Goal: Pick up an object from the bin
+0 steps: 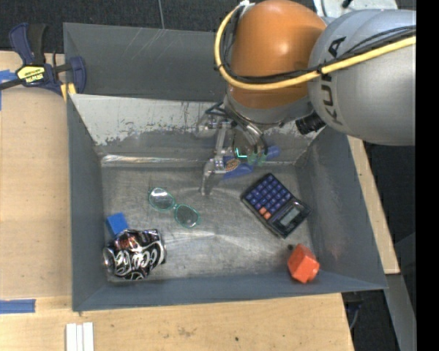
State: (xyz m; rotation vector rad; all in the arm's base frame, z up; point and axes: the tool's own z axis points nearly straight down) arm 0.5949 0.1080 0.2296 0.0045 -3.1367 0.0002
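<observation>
**One gripper low at the back of the bin, grip unreadable**

Camera view: you see the arm (366,64) reaching in from the right of the frame. Its orange cover (274,39) and a yellow cable (278,82) sit over the upper middle of the grey bin (84,218). Below the cover, the gripper (227,163) hangs just above the bin floor, close to the back wall and a little right of centre. You cannot tell how far open it is, nor whether it has hold of anything, because the wrist hides most of it.

A small blue thing (268,153) pokes out at the gripper's right side, partly hidden, so you cannot name its kind. This is the thing nearest the gripper.

Just below and to the right, a dark calculator (274,205) with blue keys lies tilted on the floor, near the gripper but apart from it. Left of centre lies a pair of pale green glasses (173,205). At lower left, a crushed black-and-white can (134,253) rests against the front wall with a blue block (117,223) touching its upper left. An orange block (303,263) sits in the lower right corner, well apart from the gripper.
</observation>
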